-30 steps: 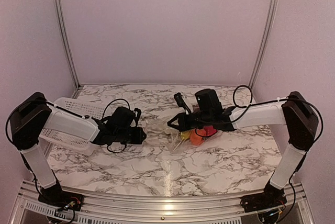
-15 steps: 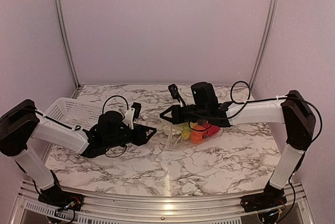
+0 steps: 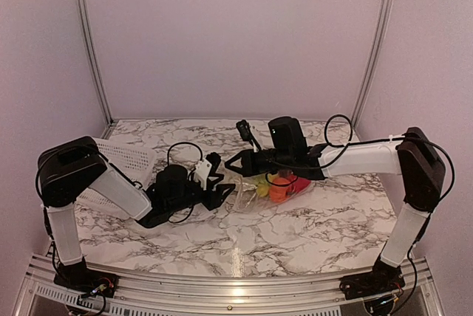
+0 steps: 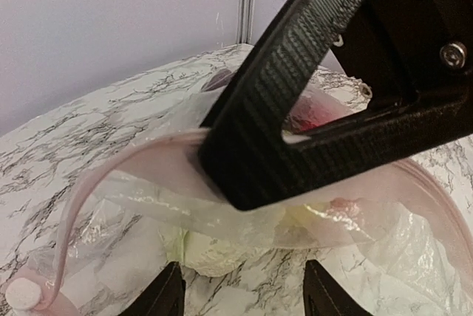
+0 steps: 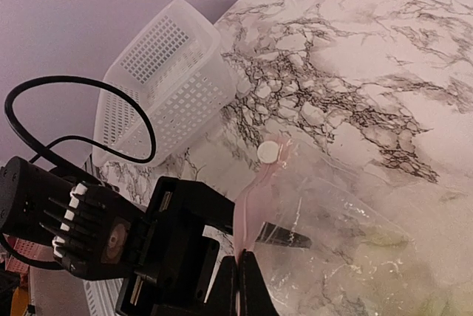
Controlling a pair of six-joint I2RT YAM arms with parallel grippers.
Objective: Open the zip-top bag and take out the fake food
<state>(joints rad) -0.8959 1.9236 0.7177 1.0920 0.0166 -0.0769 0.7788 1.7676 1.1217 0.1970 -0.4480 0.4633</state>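
Note:
The zip-top bag (image 3: pixel 270 189) lies at mid-table, clear and crinkly. Through it show the fake food pieces: yellow (image 3: pixel 259 183), orange (image 3: pixel 278 193) and red (image 3: pixel 298 182). My right gripper (image 3: pixel 231 165) is shut on the bag's pink zip strip (image 5: pixel 255 190) and holds that edge up off the table. The left gripper (image 3: pixel 223 181) is open at the bag's left end. In the left wrist view its fingertips (image 4: pixel 167 295) stand apart just short of the strip (image 4: pixel 111 177), with a pale food piece (image 4: pixel 214 248) behind the plastic. One left finger (image 5: pixel 284 236) shows through the bag in the right wrist view.
A white mesh basket (image 3: pixel 122 157) stands upright at the far left, behind the left arm. A white round tab (image 5: pixel 268 152) sits at the end of the zip strip. Walls close the table on three sides.
The left arm has swung right from the basket up to the bag, and its gripper has opened. The right gripper has stayed shut on the zip strip, shifting slightly left.

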